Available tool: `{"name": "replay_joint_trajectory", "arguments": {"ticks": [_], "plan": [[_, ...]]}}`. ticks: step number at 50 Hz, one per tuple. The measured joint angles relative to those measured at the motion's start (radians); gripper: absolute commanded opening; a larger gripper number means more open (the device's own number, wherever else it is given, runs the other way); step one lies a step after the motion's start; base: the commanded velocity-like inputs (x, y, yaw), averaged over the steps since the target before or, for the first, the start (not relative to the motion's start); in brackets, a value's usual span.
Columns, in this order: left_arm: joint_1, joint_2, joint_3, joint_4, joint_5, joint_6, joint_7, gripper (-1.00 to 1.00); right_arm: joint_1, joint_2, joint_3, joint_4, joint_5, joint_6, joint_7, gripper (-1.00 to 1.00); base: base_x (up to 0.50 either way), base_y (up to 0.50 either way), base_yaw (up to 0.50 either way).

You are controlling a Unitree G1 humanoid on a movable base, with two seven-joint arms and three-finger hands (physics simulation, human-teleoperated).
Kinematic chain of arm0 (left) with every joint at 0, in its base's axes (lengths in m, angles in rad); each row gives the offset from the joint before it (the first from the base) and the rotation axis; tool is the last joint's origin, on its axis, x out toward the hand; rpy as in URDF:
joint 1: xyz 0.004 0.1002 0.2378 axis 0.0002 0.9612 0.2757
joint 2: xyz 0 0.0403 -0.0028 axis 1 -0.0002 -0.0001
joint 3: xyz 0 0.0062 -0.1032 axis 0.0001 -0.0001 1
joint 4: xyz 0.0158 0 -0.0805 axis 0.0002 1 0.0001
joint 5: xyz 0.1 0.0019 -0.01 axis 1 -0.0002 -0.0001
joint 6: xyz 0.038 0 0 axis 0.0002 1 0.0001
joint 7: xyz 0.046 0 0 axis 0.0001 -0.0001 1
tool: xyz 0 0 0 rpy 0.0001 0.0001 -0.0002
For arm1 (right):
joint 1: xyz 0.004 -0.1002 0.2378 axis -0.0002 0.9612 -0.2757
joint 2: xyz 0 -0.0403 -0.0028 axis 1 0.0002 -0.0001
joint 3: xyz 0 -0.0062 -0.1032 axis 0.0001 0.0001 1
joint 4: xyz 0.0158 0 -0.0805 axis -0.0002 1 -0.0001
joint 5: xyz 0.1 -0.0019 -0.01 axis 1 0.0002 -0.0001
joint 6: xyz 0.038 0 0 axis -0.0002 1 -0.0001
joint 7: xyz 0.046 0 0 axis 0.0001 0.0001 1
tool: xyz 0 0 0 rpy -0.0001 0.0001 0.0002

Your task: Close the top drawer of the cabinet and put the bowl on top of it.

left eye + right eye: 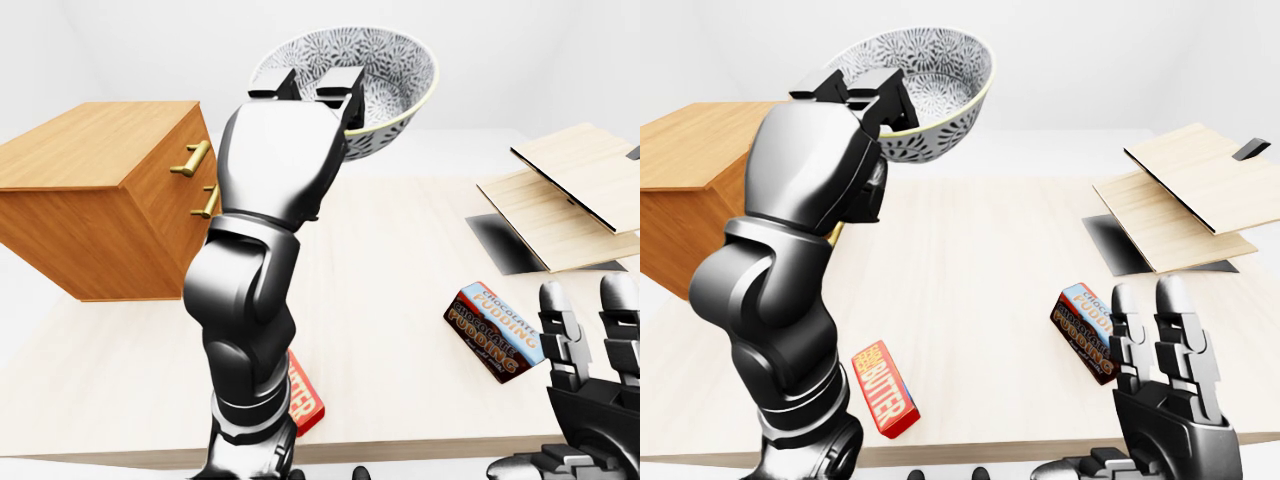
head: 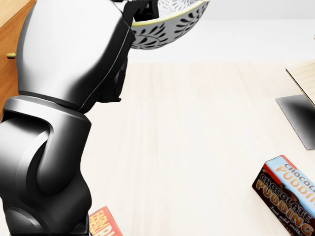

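Checking grip on the left hand (image 1: 280,150): what has it got? (R.)

Fingers (image 1: 340,84) hooked over the near rim of the bowl (image 1: 385,60), closed on it. The thumb side is hidden under the bowl. The bowl is tipped, its opening facing partly toward the camera. (K.)

Bowl position? (R.)

In the air, well above the table (image 1: 390,260), at the top of the left-eye view. The cabinet (image 1: 95,170) lies to the left of it and lower, and the bowl is not yet over the top panel. (K.)

So the coming move goes which way? (R.)

Judgement: left in that view, then down onto the cabinet top, levelling the bowl before letting go. The left arm is the nearer one and already has it. (K.)

Right hand (image 1: 1165,370)? (R.)

Low at the bottom right, fingers straight and spread, empty, near the pudding box (image 1: 497,328). (K.)

Top drawer? (R.)

The handles (image 1: 192,158) show on the cabinet's right face and nothing looks pulled out, but the arm covers part of that face. Cannot confirm. (K.)
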Motion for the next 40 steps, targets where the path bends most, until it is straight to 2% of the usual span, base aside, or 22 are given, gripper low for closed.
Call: {"name": "replay_joint_trajectory", "arguments": {"ticks": [11,22,31,40], "plan": [[-0.089,0.146,0.090,0.091,-0.142,0.000,0.000,-1.00,0.001,0.000,0.004,-0.005,-0.003,0.000,0.000,1.00,0.00,0.00,0.00],[-0.130,0.291,0.152,0.192,-0.284,0.000,0.045,-1.00,-0.001,0.000,0.015,-0.003,-0.014,-0.001,0.000,1.00,0.00,0.00,0.00],[-0.148,0.370,0.185,0.245,-0.369,0.000,0.082,-1.00,-0.001,0.000,0.022,-0.004,-0.018,0.000,0.000,1.00,0.00,0.00,0.00],[-0.168,0.475,0.231,0.317,-0.462,0.000,0.135,-1.00,0.004,0.000,0.028,-0.005,-0.018,-0.002,0.000,1.00,0.00,0.00,0.00]]}}
